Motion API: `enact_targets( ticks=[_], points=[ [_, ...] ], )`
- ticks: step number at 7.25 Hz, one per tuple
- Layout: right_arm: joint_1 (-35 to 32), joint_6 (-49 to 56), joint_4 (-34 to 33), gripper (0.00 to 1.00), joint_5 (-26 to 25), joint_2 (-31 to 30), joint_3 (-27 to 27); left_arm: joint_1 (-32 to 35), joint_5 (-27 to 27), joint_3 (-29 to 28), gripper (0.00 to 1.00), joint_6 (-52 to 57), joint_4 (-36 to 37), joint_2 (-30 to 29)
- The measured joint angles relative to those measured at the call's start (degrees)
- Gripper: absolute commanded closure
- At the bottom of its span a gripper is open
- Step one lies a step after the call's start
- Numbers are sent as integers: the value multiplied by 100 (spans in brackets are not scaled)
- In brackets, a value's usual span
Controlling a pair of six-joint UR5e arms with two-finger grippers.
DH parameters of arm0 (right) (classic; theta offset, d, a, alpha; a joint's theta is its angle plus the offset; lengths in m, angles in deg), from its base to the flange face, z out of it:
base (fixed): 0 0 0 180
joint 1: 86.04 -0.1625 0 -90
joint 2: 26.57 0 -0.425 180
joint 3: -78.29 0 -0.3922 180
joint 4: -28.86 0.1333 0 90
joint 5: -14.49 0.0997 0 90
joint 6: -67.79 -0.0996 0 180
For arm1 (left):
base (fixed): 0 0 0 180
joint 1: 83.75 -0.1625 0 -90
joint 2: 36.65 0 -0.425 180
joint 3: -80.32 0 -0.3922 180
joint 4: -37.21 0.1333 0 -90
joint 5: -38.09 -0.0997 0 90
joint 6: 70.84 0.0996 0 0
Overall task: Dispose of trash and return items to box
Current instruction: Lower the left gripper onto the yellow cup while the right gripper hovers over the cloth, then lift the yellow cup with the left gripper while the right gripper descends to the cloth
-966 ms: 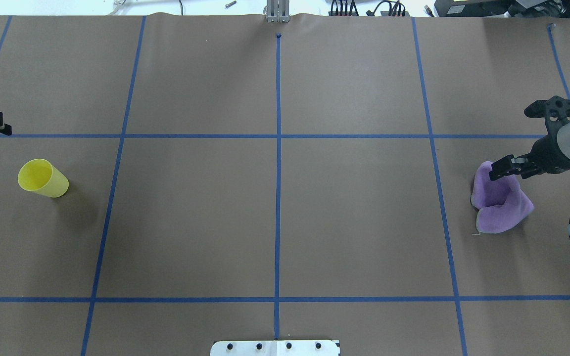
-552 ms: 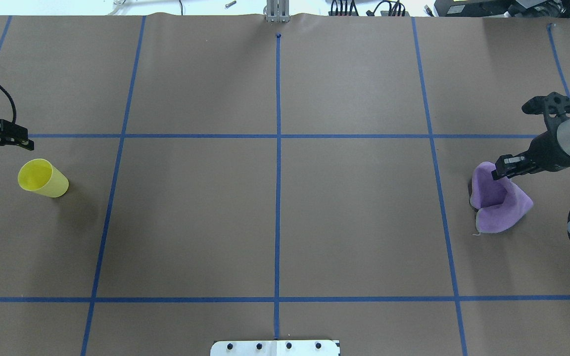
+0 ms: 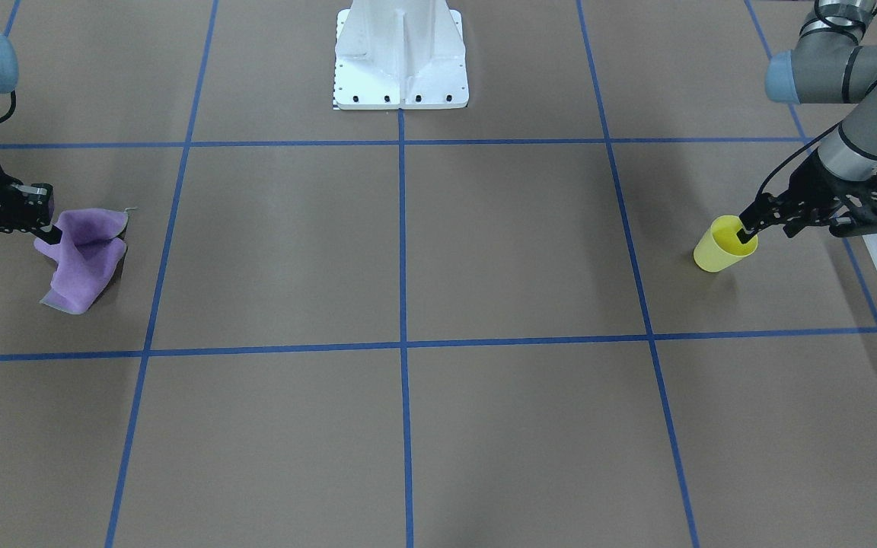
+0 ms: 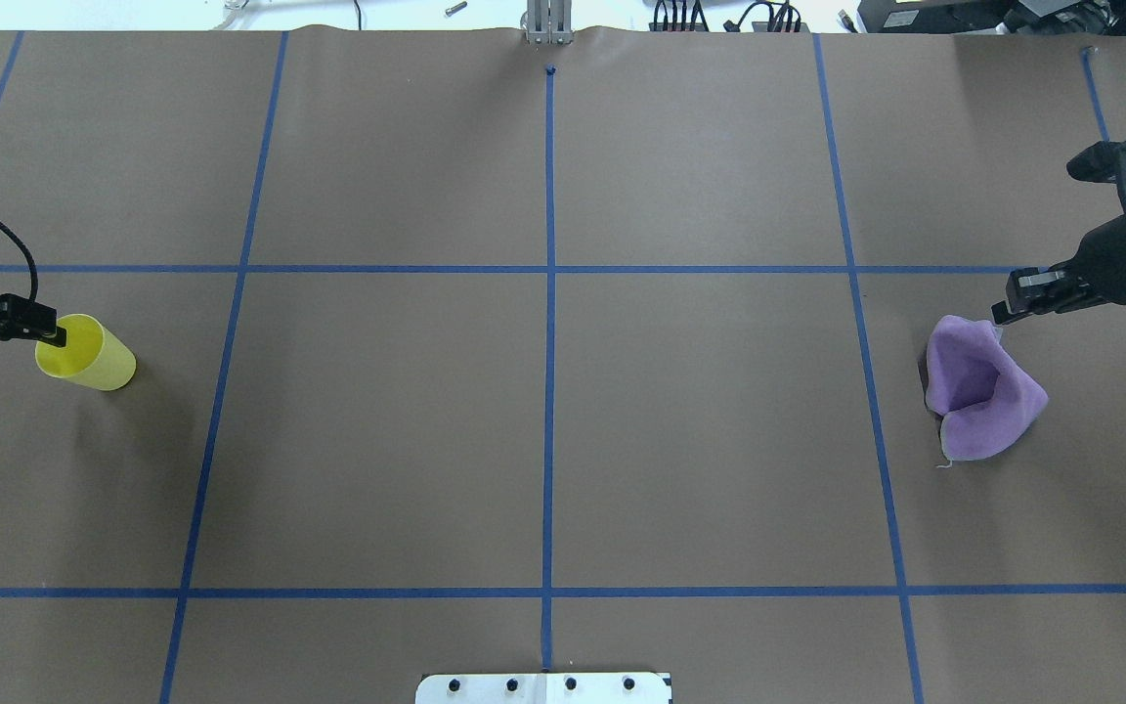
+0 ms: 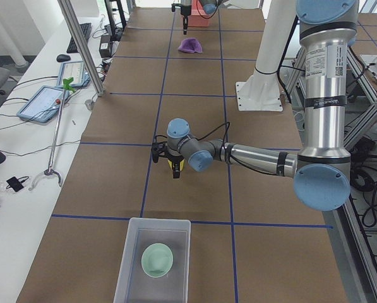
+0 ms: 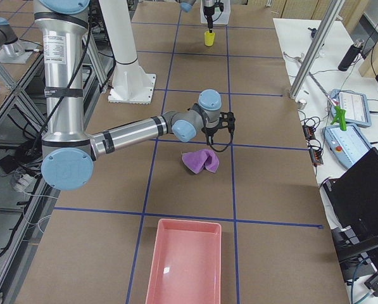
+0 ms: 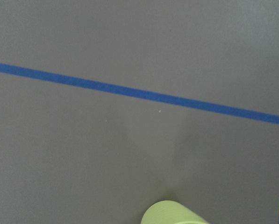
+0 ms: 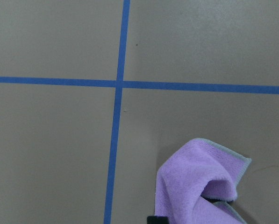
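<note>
Cup rim at left pincer; cloth below right pincer.

Bright, even light from above makes only soft shadows, the shadow of the yellow cup falling toward 5 o'clock in the overhead view, and both wrist views look slightly blurred.

Overhead view: high behind the robot, facing forward and down, with the white metal robot base at bottom centre. Front-facing view: opposite side, steep, base at top centre. Both cover the brown paper-covered table, mirrored. End views look lengthwise and share the tapered yellow plastic cup and crumpled purple cloth. Wrist views: close, cup at lower edge, cloth at lower right.
</note>
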Motion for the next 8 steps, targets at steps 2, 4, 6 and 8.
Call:
enact_targets(
  ticks=[2, 4, 6, 8],
  points=[
    [-225, 0, -96, 100, 204, 81, -22, -171, -12, -35, 56, -72, -61, 6],
    [-327, 0, -123, 1, 252, 99, -32, -266, -21, -74, 100, -205, -79, -15],
    [-357, -28, -118, 0, 159, 73, -20, -280, 0, -87, 100, -259, -73, -84],
    [-310, -38, -113, 0, 46, 68, 17, -172, 445, -33, 100, -238, -82, -129]
  ],
)
